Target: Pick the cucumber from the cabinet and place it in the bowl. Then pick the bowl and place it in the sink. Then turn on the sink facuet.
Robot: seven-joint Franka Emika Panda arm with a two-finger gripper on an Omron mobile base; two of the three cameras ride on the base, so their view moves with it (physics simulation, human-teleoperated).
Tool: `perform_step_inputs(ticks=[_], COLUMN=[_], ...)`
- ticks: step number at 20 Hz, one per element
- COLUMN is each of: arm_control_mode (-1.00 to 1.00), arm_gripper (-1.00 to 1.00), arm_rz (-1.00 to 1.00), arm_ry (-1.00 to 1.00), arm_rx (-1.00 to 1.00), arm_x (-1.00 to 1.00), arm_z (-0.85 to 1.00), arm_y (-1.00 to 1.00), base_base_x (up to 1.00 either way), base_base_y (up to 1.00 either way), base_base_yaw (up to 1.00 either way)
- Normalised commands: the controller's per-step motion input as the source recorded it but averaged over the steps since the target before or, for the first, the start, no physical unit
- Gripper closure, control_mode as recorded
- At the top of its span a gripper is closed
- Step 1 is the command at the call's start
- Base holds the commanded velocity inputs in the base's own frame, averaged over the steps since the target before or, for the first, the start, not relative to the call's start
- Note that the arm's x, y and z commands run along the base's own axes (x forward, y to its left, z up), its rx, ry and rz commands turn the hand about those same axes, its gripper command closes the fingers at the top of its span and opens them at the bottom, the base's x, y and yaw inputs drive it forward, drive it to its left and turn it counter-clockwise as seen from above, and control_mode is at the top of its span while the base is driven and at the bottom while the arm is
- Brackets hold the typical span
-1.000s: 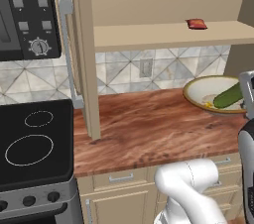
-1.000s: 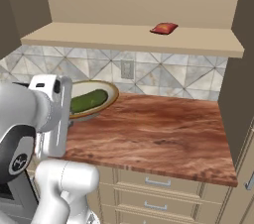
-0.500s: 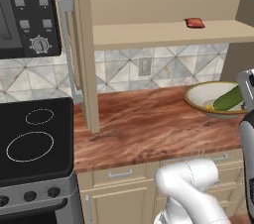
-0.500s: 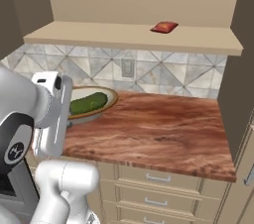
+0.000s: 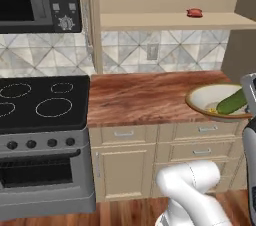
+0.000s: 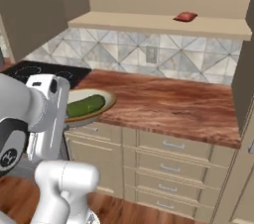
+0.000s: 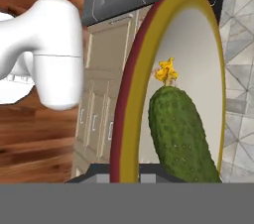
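cucumber (image 5: 233, 102) lies inside the bowl (image 5: 206, 101), a dark green stub resting on the cream inner surface with one end toward the olive-yellow rim. in the left base view the bowl sits at the right, out at the front edge of the wooden desk (image 5: 145, 96) and partly past it, beside the white arm. in the right base view the same bowl (image 6: 105, 100) with the cucumber (image 6: 85, 105) shows just beyond the arm's wrist, over the desk's (image 6: 173, 106) front corner near the black stove top (image 6: 44, 71). in the hand view the bowl's rim (image 7: 128, 119) runs up from the bottom edge, with the cucumber (image 7: 181, 136) within it. the tool (image 7: 124, 172) is pressed together on that rim, pinching the bowl. up on the open cabinet (image 5: 165, 19) shelf lies a small flat red item (image 5: 194, 13), alone and well apart from the bowl.
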Motion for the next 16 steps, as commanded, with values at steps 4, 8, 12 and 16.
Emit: perform_step_inputs(ticks=[4, 8, 12, 16], arm_control_mode=[1.0, 1.0, 1.0, 1.0], arm_gripper=[1.0, 1.0, 1.0, 1.0], arm_rz=[0.0, 0.0, 0.0, 0.0], arm_ry=[0.0, 0.0, 0.0, 0.0], arm_rx=[0.0, 0.0, 0.0, 0.0], arm_x=[0.0, 0.0, 0.0, 0.0], arm_z=[0.0, 0.0, 0.0, 0.0], arm_y=[0.0, 0.0, 0.0, 0.0], base_base_x=[-0.23, -0.3, -0.47, -0.72], base_base_y=[0.0, 0.0, 0.0, 0.0], base_base_yaw=[0.64, 0.67, 0.64, 0.6])
